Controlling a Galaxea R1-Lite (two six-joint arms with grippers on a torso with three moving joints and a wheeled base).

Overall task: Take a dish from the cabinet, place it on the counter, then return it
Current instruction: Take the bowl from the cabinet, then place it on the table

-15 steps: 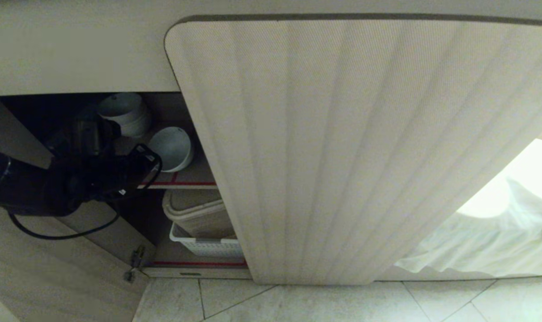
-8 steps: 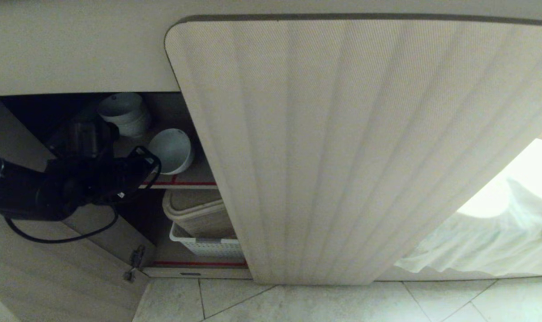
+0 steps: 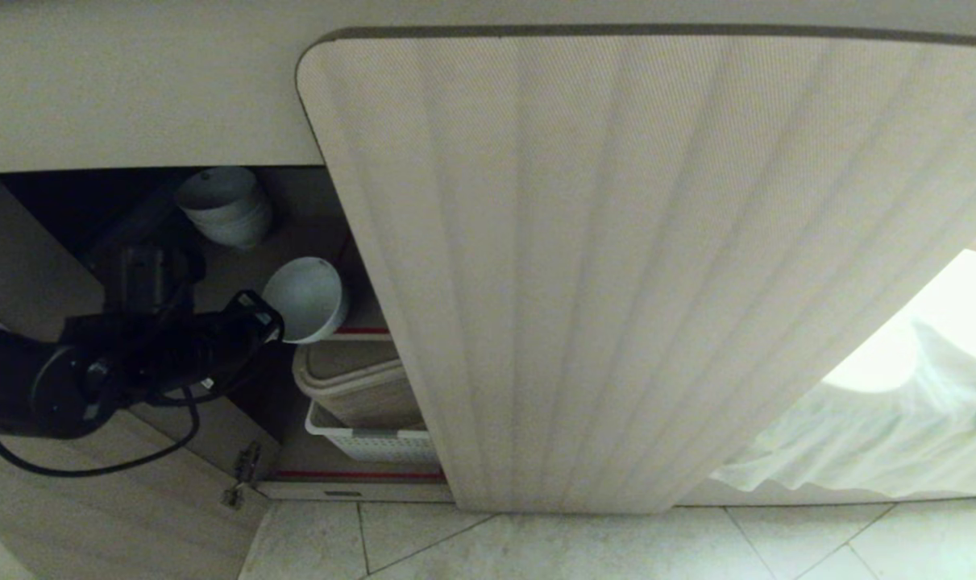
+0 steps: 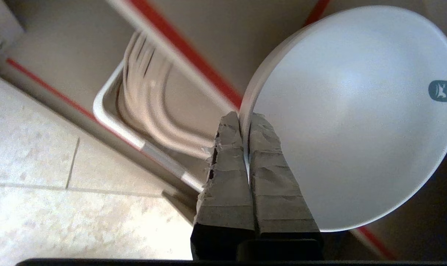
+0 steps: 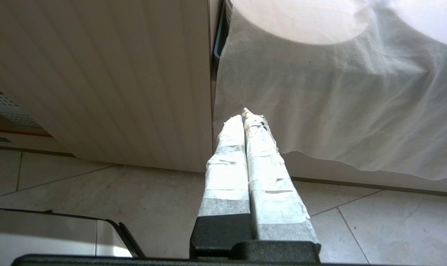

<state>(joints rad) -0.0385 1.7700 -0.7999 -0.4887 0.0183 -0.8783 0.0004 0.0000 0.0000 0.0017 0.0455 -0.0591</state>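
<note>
Left wrist view, left gripper (image 4: 244, 120) pinching rim of white dish (image 4: 356, 122), at cabinet (image 3: 641, 266) opening, right gripper (image 5: 247, 116) closed, empty.

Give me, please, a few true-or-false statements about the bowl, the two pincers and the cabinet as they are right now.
1. The left pincer is shut on the rim of the dish. True.
2. The dish stands flat on the upper shelf. False: it is tilted, held at the red-edged shelf front.
3. A stack of white bowls stands deeper in the cabinet. True.
4. The right pincer holds a cloth. False: it is shut and empty, parked by a white cloth.
</note>
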